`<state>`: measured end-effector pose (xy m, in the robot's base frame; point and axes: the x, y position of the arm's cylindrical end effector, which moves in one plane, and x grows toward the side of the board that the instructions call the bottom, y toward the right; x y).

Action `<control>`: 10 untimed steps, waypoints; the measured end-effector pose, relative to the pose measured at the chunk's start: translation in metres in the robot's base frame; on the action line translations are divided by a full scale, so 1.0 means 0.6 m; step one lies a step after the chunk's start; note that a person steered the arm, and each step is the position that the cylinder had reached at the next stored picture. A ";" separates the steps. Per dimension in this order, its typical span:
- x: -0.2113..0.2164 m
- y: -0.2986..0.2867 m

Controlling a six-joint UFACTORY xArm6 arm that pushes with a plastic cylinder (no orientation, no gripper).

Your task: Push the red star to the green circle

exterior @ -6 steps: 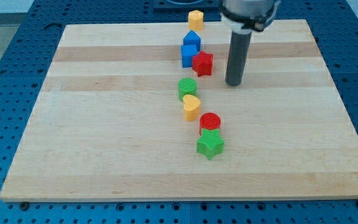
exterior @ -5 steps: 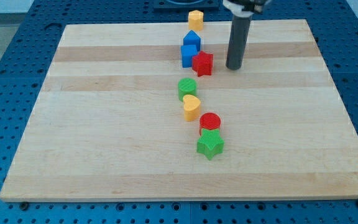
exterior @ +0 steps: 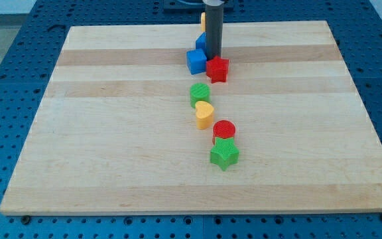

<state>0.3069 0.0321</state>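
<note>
The red star (exterior: 217, 68) lies on the wooden board (exterior: 111, 133) near the view's top centre. The green circle (exterior: 200, 93) sits just below and slightly left of it, a small gap apart. My tip (exterior: 213, 56) stands right at the star's top edge, between it and the blue blocks. The rod rises straight up out of the view's top.
A blue cube (exterior: 195, 61) touches the star's left side; another blue block (exterior: 201, 42) behind it is partly hidden by the rod, as is a yellow block (exterior: 203, 20). A yellow heart (exterior: 205, 114), a red circle (exterior: 224, 129) and a green star (exterior: 224, 154) line up below.
My tip has moved from the right of the red star up and left to its top edge. The front blue cube has shifted a little left. The red star has barely moved.
</note>
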 end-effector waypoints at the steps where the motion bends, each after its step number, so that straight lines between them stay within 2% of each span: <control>1: 0.002 0.027; 10: 0.132 0.056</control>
